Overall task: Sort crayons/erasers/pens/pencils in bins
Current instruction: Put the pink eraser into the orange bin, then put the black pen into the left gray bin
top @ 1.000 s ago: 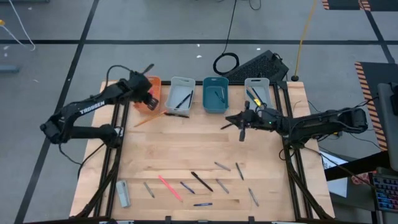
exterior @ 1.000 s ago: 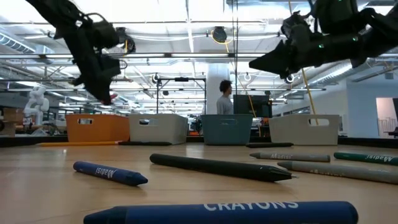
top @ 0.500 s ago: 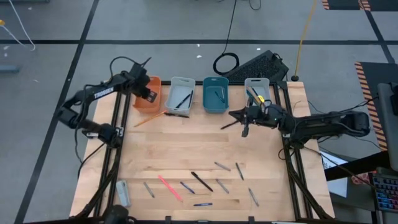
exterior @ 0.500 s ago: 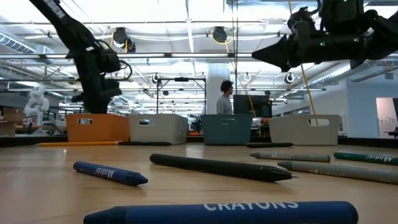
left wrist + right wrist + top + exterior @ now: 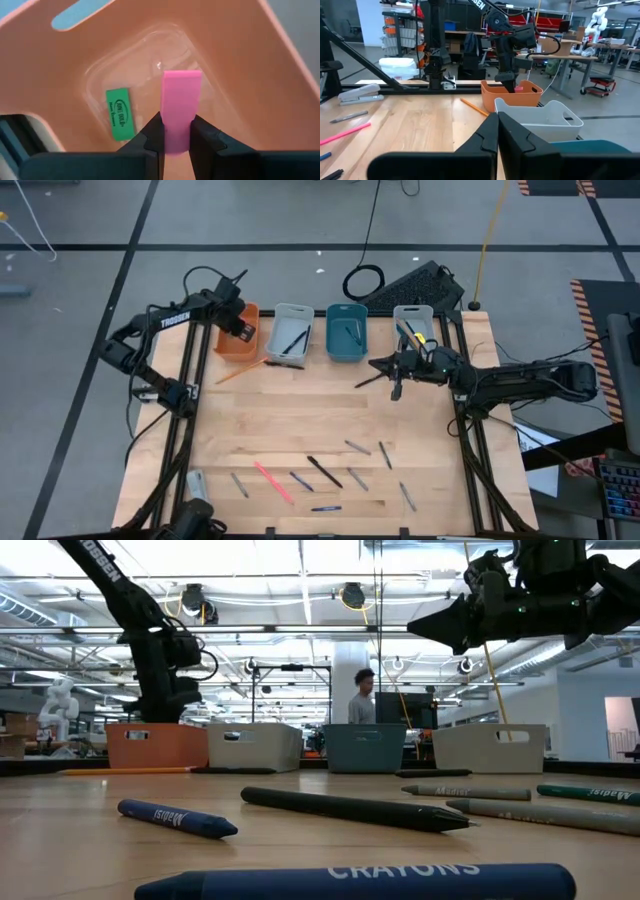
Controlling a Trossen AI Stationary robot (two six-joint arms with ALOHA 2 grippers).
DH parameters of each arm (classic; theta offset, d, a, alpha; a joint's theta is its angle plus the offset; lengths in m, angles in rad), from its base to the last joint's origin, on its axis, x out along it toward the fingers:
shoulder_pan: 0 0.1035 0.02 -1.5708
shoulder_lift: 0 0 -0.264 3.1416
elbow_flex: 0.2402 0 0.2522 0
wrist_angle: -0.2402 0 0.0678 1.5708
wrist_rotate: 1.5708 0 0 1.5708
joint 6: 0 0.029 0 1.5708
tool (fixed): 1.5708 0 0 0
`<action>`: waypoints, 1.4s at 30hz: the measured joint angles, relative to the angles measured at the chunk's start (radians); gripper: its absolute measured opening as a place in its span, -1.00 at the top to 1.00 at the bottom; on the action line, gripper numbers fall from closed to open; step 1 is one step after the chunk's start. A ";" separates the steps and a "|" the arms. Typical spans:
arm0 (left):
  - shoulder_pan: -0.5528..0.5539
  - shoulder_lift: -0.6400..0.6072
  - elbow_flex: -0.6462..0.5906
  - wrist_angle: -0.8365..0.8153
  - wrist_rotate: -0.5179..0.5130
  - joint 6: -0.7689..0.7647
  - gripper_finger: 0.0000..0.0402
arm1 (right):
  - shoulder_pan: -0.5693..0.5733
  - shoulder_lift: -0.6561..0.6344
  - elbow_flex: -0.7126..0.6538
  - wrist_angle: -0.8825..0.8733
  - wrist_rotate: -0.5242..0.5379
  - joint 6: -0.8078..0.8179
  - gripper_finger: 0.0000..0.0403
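My left gripper point(image 5: 238, 328) hangs over the orange bin point(image 5: 230, 352), shut on a pink eraser point(image 5: 181, 95). A green eraser point(image 5: 120, 113) lies flat on that bin's floor. In the right wrist view the pink eraser point(image 5: 518, 89) shows at the level of the orange bin's rim. My right gripper point(image 5: 388, 375) hovers shut above the table in front of the teal bin point(image 5: 347, 332) and the right grey-white bin point(image 5: 412, 325), with nothing in it. Another grey-white bin point(image 5: 290, 333) stands between the orange and teal ones. My left gripper pinches the pink eraser by one end point(image 5: 177, 136) between its two fingers, one on each long edge. The fingers come from above, pointing down into the orange bin. The rest of the eraser sticks out beyond the fingertips, lifted clear above the bin's floor.
Several pens, pencils and crayons lie on the table's near half, among them a pink stick point(image 5: 272, 481) and a black pen point(image 5: 323, 471). An orange pencil point(image 5: 240, 370) lies just in front of the orange bin. A grey stapler point(image 5: 198, 490) sits at the near left corner.
My left gripper has gone down over the orange bin with the pink eraser still in its fingers, while its arm has swung toward the table's far edge. My right gripper has risen slightly.
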 joint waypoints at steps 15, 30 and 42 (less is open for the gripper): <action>-0.002 0.000 -0.018 -0.010 0.023 -0.028 0.47 | 0.000 0.000 0.000 0.000 0.002 -0.003 1.00; -0.014 -0.051 -0.019 0.006 -0.137 -0.020 0.53 | 0.000 0.000 0.000 0.000 0.015 0.019 1.00; -0.210 -0.344 -0.019 0.140 -0.210 0.042 0.95 | 0.003 0.000 0.018 -0.198 0.187 0.146 1.00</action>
